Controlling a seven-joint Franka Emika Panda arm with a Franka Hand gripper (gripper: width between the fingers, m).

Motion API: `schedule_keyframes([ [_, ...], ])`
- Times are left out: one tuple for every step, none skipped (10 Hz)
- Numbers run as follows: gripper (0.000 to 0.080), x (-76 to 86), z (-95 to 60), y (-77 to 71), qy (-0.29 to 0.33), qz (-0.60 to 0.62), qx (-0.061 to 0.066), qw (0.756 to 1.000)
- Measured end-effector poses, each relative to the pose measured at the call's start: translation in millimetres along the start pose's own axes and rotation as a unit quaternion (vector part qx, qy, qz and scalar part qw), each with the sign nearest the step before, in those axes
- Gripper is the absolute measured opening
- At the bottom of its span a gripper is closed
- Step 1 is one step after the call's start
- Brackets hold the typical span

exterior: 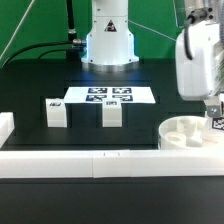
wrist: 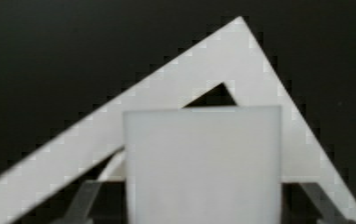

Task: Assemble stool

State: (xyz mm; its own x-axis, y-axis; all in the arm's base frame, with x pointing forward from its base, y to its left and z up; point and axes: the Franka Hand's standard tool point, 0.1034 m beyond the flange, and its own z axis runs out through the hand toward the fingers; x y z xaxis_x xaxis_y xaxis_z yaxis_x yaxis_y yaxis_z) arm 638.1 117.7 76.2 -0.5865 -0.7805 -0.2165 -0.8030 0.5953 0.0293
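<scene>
The round white seat [exterior: 186, 133] lies on the black table at the exterior view's right, its sockets facing up. Two white legs stand left of it, one [exterior: 57, 113] further left and one [exterior: 112, 114] near the middle. My gripper [exterior: 213, 112] hangs over the seat's right rim and is shut on the third leg [exterior: 215, 122], whose tag shows just below the fingers. In the wrist view this leg [wrist: 201, 160] fills the centre as a white block between my two dark fingers [wrist: 97, 195], with my gripper [wrist: 201, 205] closed around it.
The marker board [exterior: 108, 96] lies flat behind the legs, in front of the robot base [exterior: 108, 45]. A long white rail [exterior: 90, 163] runs along the table's front edge, with another rail piece [exterior: 5, 126] at the left. White rails meet in a corner [wrist: 237, 45] behind the held leg.
</scene>
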Motion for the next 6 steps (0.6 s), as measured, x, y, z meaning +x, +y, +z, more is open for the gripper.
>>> schedule_keyframes([
  [0.0337,-2.1,2.5,2.5,-0.006,-0.011,0.015,1.0],
  [0.0337,-3.1,2.8,2.3,-0.013,-0.001,0.034,0.999],
  [0.0337,-3.7,2.3,2.4,-0.016,0.001,0.047,0.999],
  [0.0337,-3.6,1.8,2.6,-0.015,-0.003,0.048,0.999],
  [0.0337,-2.0,1.5,1.9,-0.016,0.003,0.046,0.999],
  [0.0337,-1.7,2.9,2.9,-0.015,-0.001,0.045,0.999],
])
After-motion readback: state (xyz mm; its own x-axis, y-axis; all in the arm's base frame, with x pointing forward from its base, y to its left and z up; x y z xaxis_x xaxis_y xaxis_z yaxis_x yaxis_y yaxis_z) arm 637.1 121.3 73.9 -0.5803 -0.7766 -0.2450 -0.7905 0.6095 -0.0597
